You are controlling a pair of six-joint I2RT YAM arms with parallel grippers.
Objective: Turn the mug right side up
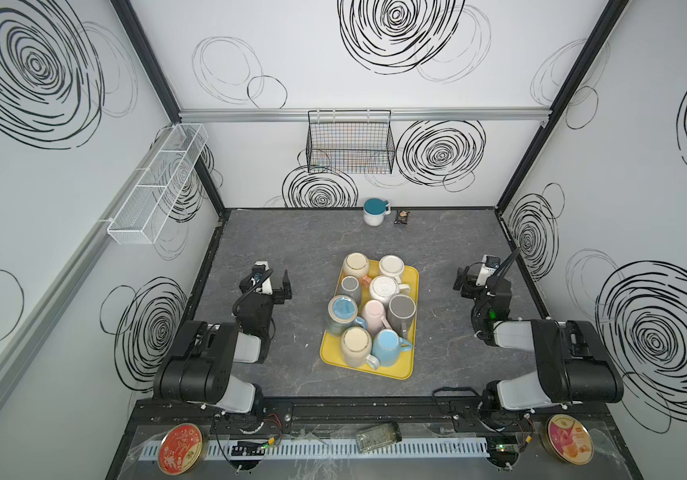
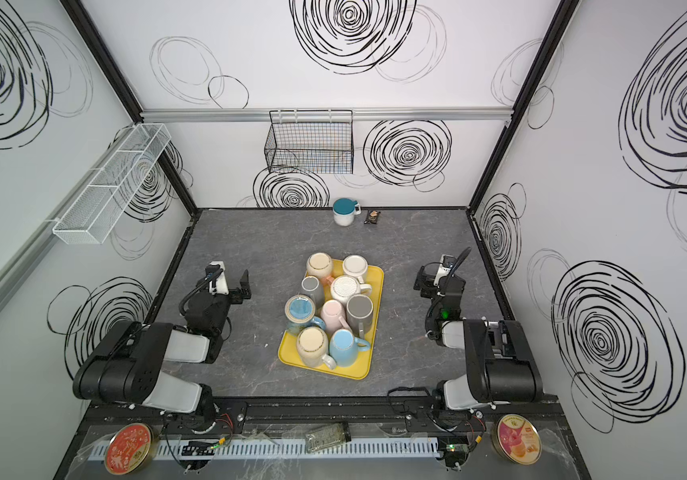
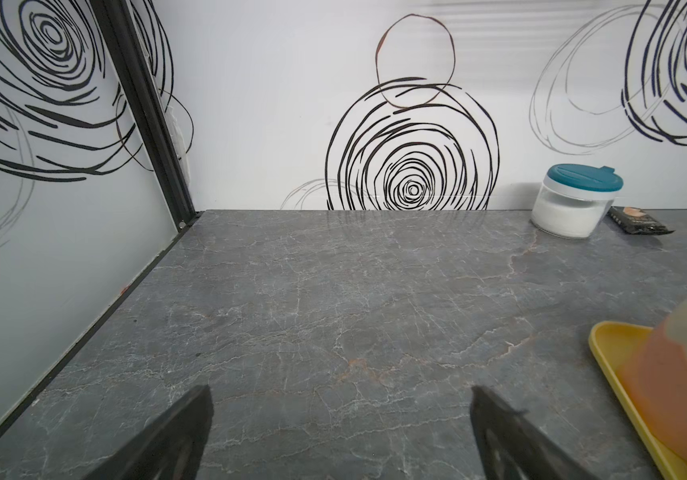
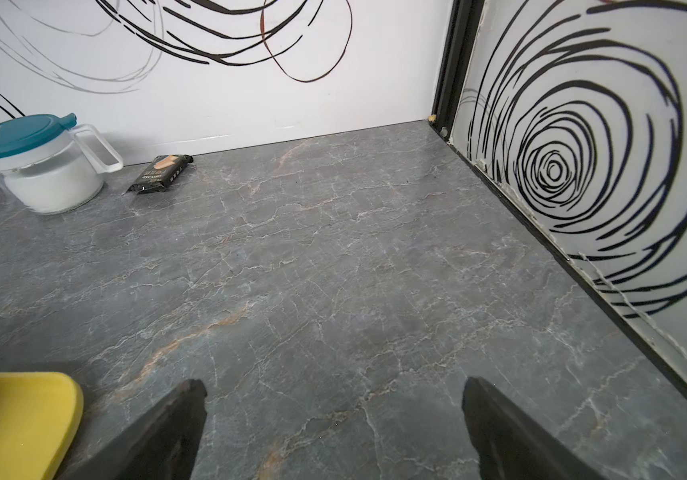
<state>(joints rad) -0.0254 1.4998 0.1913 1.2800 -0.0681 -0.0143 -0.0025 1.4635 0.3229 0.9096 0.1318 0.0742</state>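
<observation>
Standing base-up for the most part, the mugs [image 1: 356, 347] are packed touching one another on a yellow tray [image 1: 396, 368] at the middle of the tabletop [image 1: 292, 249]. Which mug is meant cannot be told. The left end effector [image 3: 339, 390] and the right end effector [image 4: 332, 382] are seen released and empty, well apart from the tray on either side. Risks are judged as follows: neighbouring mugs may be knocked or dragged by wide jaws entering the cluster, a glazed wall may slip during rotation, and the tray may be shifted by a sideways push.

Teal-lidded jar [image 1: 375, 212] just beside black packet [image 1: 402, 217], not touching.
</observation>
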